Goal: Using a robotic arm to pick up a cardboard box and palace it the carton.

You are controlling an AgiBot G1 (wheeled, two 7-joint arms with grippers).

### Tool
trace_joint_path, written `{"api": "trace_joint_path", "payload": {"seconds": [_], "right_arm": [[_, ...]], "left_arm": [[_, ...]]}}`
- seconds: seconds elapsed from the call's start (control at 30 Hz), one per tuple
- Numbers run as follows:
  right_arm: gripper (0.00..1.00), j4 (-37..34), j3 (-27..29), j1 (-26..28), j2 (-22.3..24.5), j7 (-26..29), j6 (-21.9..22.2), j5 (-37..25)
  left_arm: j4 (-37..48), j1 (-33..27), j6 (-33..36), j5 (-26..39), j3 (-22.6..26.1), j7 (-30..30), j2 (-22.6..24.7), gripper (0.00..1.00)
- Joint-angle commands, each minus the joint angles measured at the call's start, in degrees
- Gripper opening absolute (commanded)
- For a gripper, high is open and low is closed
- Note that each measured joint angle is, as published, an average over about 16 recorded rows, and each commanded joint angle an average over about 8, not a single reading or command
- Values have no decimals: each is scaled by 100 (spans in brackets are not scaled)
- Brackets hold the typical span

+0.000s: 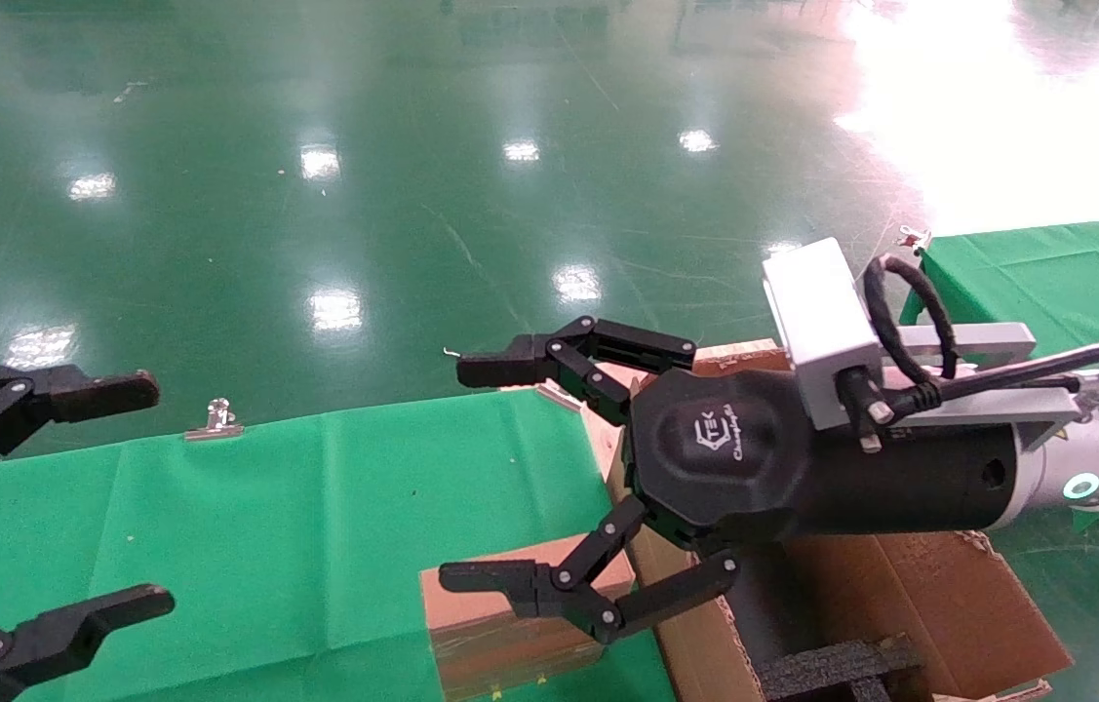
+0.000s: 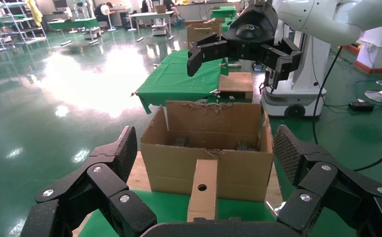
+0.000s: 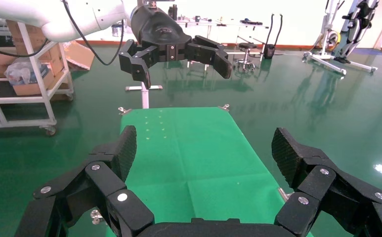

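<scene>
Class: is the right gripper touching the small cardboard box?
Apart. The left wrist view shows the right gripper open in the air, high above the cardboard box.

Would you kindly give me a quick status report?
Right hand open, above cardboard box. Left hand open, idle at table's left. Box on table beside carton, ungrasped. Nothing obstructing.

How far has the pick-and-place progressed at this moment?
Nothing is done: the cardboard box sits on the green table beside the carton. The right gripper hovers open above the box, holding nothing. The left gripper is open, idle. Grasping and placing remain.
</scene>
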Motion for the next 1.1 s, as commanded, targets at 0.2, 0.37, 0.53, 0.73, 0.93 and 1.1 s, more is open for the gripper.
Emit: {"api": "trace_joint_path", "payload": {"seconds": [0.2,0.37,0.53,0.73,0.93,1.1], "right_arm": [[100,0,0,0,0,0,0,0],[100,0,0,0,0,0,0,0],[100,0,0,0,0,0,0,0],[100,0,2,-1,0,-2,-2,1],[100,-9,-10,4,8,1,-2,-28],[100,-76,-126,99,2,17,-54,-259]], "left_arm": [[0,0,0,0,0,0,0,100],[0,0,0,0,0,0,0,100],[0,0,0,0,0,0,0,50],[0,0,0,0,0,0,0,0],[0,0,0,0,0,0,0,0],[1,0,0,0,0,0,0,0]]}}
